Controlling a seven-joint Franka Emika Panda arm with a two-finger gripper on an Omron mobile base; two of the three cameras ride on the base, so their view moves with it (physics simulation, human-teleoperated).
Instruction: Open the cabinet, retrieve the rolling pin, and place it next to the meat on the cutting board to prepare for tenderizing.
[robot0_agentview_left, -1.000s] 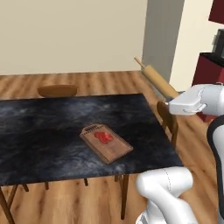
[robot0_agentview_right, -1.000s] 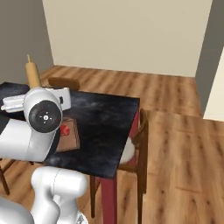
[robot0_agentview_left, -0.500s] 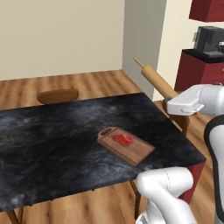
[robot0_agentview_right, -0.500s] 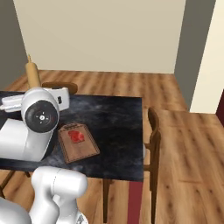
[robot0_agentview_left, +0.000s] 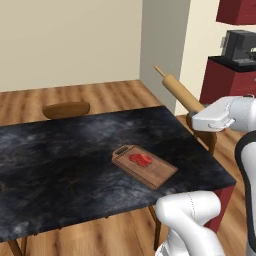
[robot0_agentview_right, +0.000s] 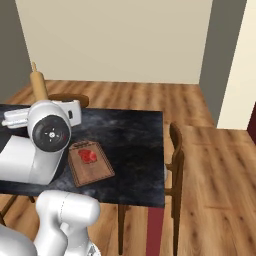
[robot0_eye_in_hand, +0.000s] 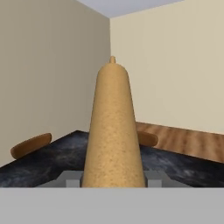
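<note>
Tool (robot0_eye_in_hand: 113, 183) closed on the rolling pin (robot0_agentview_left: 181, 93), gripping it low on its barrel so the pin juts out and upward past the far right corner of the desk (robot0_agentview_left: 60, 150); in the hand view the barrel (robot0_eye_in_hand: 113, 131) rises straight between the two tips. Over the last second the whole scene has slid across both base views, which reads as the base driving, not the things moving: the cutting board (robot0_agentview_left: 145, 166) sat further left in the left base view before, and now lies nearer the middle, towards the desk's right edge. The meat (robot0_agentview_left: 140, 159) rests on the board's far half, leaving bare wood on the half nearer the front edge. Relative to the arm, the pin has kept its pose throughout. So retrieval looks done, and the drive has brought the board closer to reach. What remains, by my judgement, is to swing the pin over the desk, level it and lay it on the board beside the meat.
</note>
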